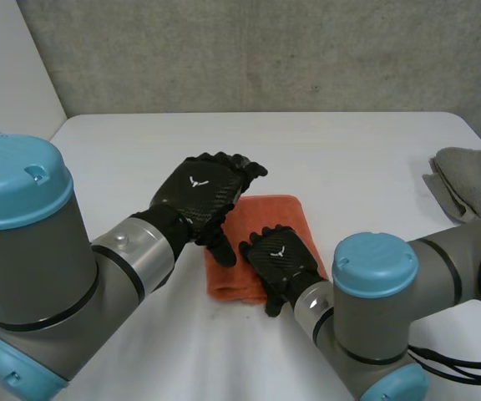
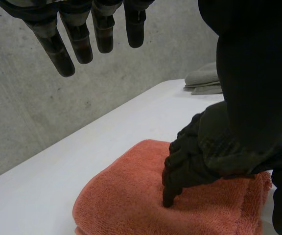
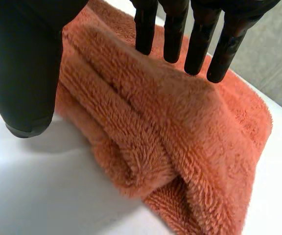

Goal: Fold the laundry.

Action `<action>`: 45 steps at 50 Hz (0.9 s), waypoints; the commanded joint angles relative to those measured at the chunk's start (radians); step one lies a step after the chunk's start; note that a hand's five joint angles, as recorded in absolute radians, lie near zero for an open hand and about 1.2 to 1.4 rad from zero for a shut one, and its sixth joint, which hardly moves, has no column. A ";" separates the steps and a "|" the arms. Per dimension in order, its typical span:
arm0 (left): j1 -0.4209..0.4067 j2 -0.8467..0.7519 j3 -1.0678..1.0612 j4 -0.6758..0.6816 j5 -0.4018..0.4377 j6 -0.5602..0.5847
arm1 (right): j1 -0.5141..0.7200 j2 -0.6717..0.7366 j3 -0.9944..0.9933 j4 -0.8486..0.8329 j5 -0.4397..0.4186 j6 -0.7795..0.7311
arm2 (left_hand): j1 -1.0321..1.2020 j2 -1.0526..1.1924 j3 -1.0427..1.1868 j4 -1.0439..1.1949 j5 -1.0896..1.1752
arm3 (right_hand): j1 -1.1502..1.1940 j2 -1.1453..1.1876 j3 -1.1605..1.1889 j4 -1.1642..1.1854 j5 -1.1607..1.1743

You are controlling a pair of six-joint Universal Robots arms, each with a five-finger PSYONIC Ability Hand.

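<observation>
An orange towel [image 1: 275, 214] lies folded in layers at the middle of the white table [image 1: 357, 154]. My right hand [image 1: 279, 258] rests on its near part, open. Its straight fingers [image 3: 173, 34] press into the pile of the orange towel [image 3: 195, 137], and the thumb [image 3: 26, 73] hangs beside the folded edge, over the table. My left hand [image 1: 200, 195] hovers open above the towel's left side, touching nothing. In the left wrist view its fingers [image 2: 77, 41] hang straight, well above the orange towel [image 2: 126, 196], where the right hand [image 2: 195, 156] digs in its fingertips.
A stack of folded grey cloths [image 1: 473, 180] lies at the table's right edge, also seen as grey cloths [image 2: 203, 78] beyond the right hand. A concrete wall stands behind the table. Bare tabletop lies to the left and far side of the towel.
</observation>
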 commanded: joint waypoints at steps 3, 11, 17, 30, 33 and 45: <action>0.006 0.000 -0.001 0.006 0.002 0.000 | -0.003 0.027 -0.021 -0.017 0.018 -0.032 | -0.009 -0.020 -0.025 -0.020 -0.039 | 0.106 0.030 0.067 0.067 0.079; 0.005 0.000 -0.001 0.009 0.000 0.000 | -0.003 0.059 -0.044 -0.034 0.020 -0.033 | -0.009 -0.020 -0.025 -0.020 -0.039 | 0.135 0.060 0.097 0.096 0.108; 0.005 0.000 -0.002 0.009 0.000 0.000 | -0.003 0.076 -0.067 -0.046 0.020 -0.033 | -0.009 -0.020 -0.025 -0.020 -0.039 | 0.153 0.077 0.114 0.114 0.126; 0.006 0.000 -0.004 0.009 0.000 0.000 | -0.005 0.109 -0.130 -0.044 0.021 -0.045 | -0.009 -0.020 -0.025 -0.020 -0.039 | 0.185 0.110 0.147 0.146 0.158; 0.005 0.000 -0.002 0.009 0.000 0.000 | -0.005 0.110 -0.136 -0.044 0.021 -0.045 | -0.009 -0.020 -0.025 -0.020 -0.039 | 0.188 0.113 0.150 0.149 0.161; 0.005 0.000 -0.004 0.009 0.000 0.000 | -0.005 0.133 -0.159 -0.044 0.021 -0.047 | -0.009 -0.020 -0.025 -0.020 -0.039 | 0.636 0.561 0.598 0.597 0.609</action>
